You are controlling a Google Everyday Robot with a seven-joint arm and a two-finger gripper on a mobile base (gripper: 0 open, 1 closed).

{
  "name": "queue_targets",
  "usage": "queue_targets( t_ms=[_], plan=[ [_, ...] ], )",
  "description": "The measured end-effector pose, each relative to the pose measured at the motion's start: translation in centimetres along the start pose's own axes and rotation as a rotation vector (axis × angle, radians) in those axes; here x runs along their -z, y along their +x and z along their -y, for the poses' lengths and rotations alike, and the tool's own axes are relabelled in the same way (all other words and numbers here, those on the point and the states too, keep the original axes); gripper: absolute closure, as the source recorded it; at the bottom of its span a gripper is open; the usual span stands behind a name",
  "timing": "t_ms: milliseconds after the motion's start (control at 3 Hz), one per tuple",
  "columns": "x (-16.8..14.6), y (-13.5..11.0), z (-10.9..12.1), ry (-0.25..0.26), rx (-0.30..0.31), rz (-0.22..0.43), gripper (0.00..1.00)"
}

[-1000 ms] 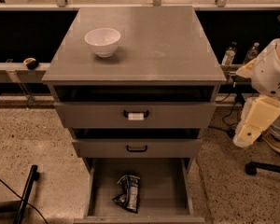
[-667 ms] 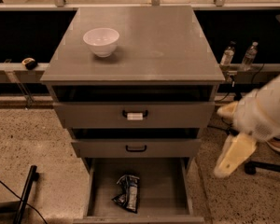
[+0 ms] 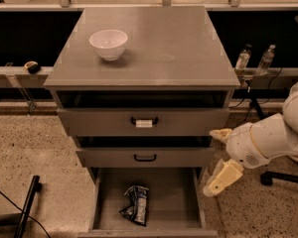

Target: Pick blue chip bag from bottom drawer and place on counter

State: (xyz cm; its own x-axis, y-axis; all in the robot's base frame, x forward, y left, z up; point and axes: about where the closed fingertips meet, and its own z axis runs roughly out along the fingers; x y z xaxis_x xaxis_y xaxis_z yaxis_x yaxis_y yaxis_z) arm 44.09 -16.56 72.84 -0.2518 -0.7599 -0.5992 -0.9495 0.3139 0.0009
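In the pulled-out bottom grey metal drawer (image 3: 176, 197), on its flat grey floor: a small crumpled dark blue foil chip bag (image 3: 135, 205), lying a little left of centre and touching neither side wall. Above that, a grey drawer with a black handle (image 3: 145, 157), then a grey drawer with a white label on its handle (image 3: 144, 122). On top of the cabinet, a broad smooth grey bench (image 3: 169, 38), with a round white bowl (image 3: 109, 43) upright on its left half. Off the cabinet's right side, at the tip of a white robot arm (image 3: 260, 140), the end effector (image 3: 212, 161): level with the black-handled drawer, outside the bottom drawer's right wall, well apart from the bag. Cream fingers (image 3: 223, 176) spread wide, gripping nothing. Behind, right of the bench, two clear bottles (image 3: 243, 58) standing side by side.
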Motion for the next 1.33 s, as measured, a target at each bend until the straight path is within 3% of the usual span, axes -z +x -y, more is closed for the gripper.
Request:
queue_targets(
  t_ms=[333,667,1000,1333],
  plan=[
    [-1.4,0.9,0.5,0.017,-0.063,0.030,0.00],
    [-7.0,2.9,-0.4,0.018,-0.081,0.114,0.00],
    [-13.0,3.9,0.9,0.115,0.024,0.235,0.00],
    [-13.0,3.9,1.4,0.131,0.030,0.230,0.00]
  ],
)
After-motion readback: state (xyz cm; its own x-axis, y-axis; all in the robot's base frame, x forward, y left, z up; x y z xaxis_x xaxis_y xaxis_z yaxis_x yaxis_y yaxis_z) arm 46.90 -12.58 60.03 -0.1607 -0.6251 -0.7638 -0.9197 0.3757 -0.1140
